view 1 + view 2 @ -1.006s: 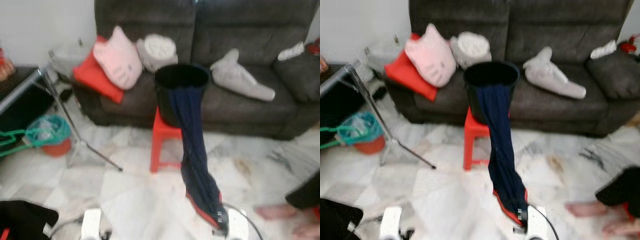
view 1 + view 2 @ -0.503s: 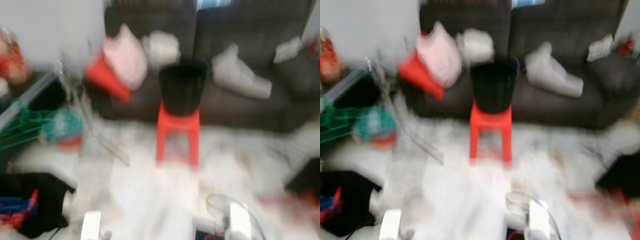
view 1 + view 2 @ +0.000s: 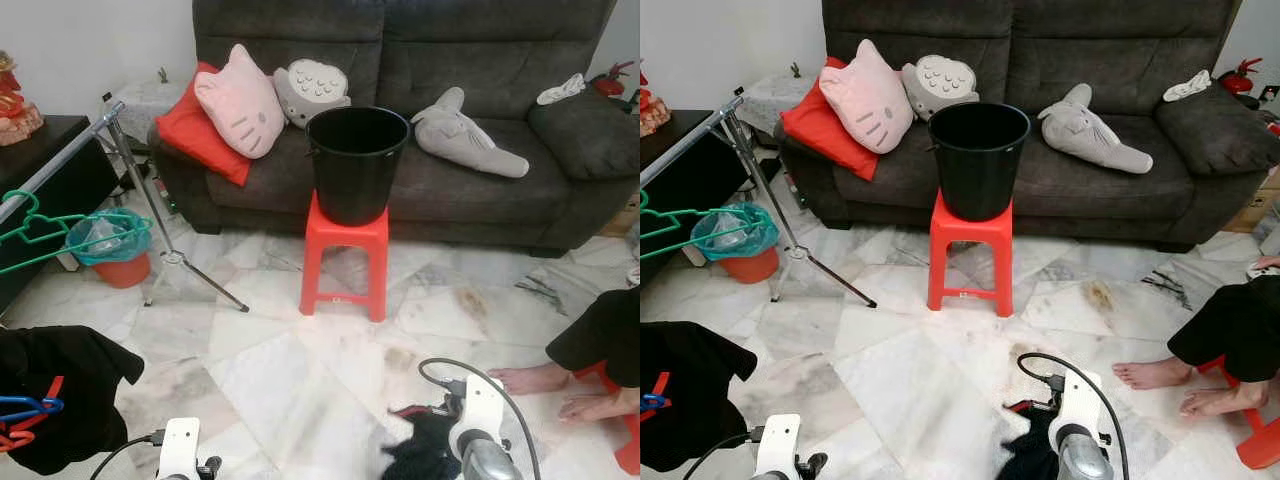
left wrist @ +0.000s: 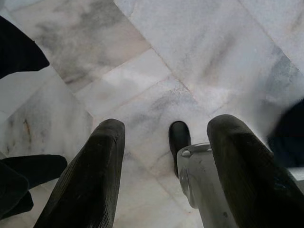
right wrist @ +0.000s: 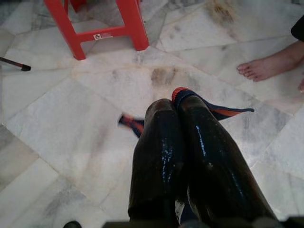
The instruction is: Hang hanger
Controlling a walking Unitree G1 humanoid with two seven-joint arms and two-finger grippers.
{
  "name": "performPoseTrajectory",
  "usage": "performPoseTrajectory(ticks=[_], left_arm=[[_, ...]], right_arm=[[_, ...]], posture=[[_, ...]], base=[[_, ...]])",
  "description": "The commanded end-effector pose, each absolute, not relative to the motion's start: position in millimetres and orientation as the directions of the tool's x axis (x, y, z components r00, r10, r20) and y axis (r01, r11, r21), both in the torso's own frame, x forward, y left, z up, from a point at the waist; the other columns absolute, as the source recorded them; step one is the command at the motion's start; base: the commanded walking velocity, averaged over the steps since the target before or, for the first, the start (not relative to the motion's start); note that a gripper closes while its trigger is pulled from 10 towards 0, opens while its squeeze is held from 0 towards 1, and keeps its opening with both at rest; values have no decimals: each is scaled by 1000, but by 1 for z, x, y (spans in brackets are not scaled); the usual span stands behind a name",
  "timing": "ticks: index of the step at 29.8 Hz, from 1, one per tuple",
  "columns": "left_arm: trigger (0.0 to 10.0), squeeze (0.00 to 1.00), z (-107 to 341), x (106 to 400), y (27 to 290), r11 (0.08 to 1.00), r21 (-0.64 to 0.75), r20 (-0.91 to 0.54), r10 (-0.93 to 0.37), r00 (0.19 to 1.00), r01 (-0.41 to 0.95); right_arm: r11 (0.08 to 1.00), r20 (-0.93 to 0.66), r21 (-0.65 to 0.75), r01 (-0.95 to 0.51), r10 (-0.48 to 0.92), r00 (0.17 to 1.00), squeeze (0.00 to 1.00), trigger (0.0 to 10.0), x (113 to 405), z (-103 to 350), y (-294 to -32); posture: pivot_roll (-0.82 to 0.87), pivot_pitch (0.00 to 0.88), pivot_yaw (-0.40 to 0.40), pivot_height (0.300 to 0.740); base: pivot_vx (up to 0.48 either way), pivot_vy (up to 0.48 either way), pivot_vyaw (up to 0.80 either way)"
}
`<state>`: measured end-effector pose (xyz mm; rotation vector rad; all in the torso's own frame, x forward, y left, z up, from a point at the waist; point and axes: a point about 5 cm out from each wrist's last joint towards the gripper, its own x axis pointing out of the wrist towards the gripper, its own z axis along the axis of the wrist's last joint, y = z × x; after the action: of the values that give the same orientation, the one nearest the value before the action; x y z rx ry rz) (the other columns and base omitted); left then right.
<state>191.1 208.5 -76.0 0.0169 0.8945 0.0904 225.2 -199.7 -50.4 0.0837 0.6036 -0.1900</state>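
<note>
The right end effector (image 5: 178,107) is low at the near right, its two fingers pressed together on a dark blue garment with red trim (image 5: 216,110) (image 3: 425,455); most of this cloth is hidden behind the fingers and bunches under the arm. The left end effector (image 4: 164,142) hangs at the near left over the marble floor (image 3: 290,370), its fingers spread apart and holding nothing. A green hanger (image 3: 45,228) hangs on the metal rail (image 3: 60,165) at the far left, cut off by the picture edge. A red and blue hanger (image 3: 25,415) lies on a black cloth (image 3: 70,385) at the near left. The red stool (image 3: 345,250) has a small white label (image 5: 104,35), too small to read. A person's bare feet (image 3: 545,385) rest on the right. Open floor lies between stool and arms.
</note>
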Motion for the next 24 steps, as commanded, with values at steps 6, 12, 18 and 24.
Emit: performPoseTrajectory(ticks=[6,12,18,24], left_arm=[[10000,0,-76,189,213,996,68,-781,88,619,-56],[10000,0,-75,190,214,997,59,-779,74,623,-45],[10000,0,-72,196,213,997,70,-764,65,642,-17],[10000,0,-52,226,214,996,69,-676,8,736,52]], right_arm=[[975,-517,25,221,-177,838,0,10000,238,-40,-201],[975,-502,20,220,-180,846,0,10000,242,-37,-201],[976,-475,22,215,-179,861,0,10000,249,-31,-202],[980,-405,-10,200,-187,895,0,10000,264,-15,-210]], posture=[[-53,0,26,740],[-54,0,32,740],[-57,0,36,740],[-48,0,37,740]], base=[[0,0,139],[0,0,0],[0,0,0],[0,0,0]])
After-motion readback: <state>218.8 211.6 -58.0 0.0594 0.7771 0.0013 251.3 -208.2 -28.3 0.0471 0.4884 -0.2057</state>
